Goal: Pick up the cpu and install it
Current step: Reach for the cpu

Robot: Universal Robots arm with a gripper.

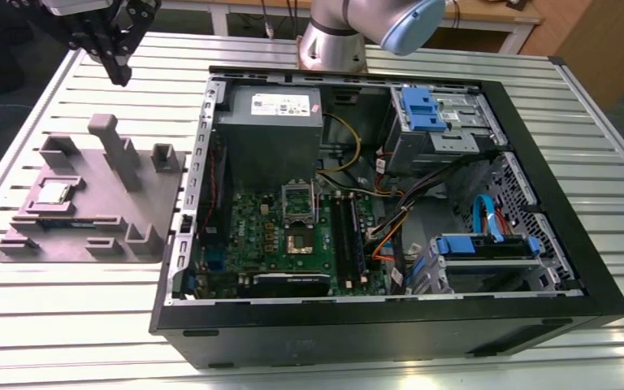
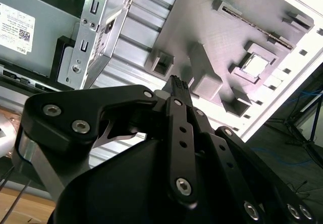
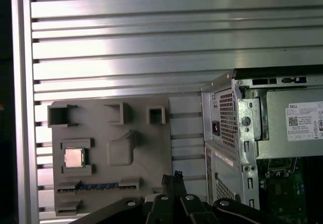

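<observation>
Slatted table (image 1: 62,325), cpu (image 1: 52,193) in grey tray (image 1: 74,244); claw (image 1: 120,73) well apart

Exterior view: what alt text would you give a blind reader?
An open computer case lies on a slatted metal table, circuit board exposed. At the exterior view's left, a grey tray holds the small cpu; the end effector hangs nearby, empty.

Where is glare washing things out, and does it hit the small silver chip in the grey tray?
Second wrist view: strong light bleaches one edge of the grey moulded plastic tray, and the small square silver-topped cpu looks whitish. First wrist view: bright bands across the slatted metal table; the tray is evenly lit. Exterior view: even light, shadow inside the black computer case.
</observation>
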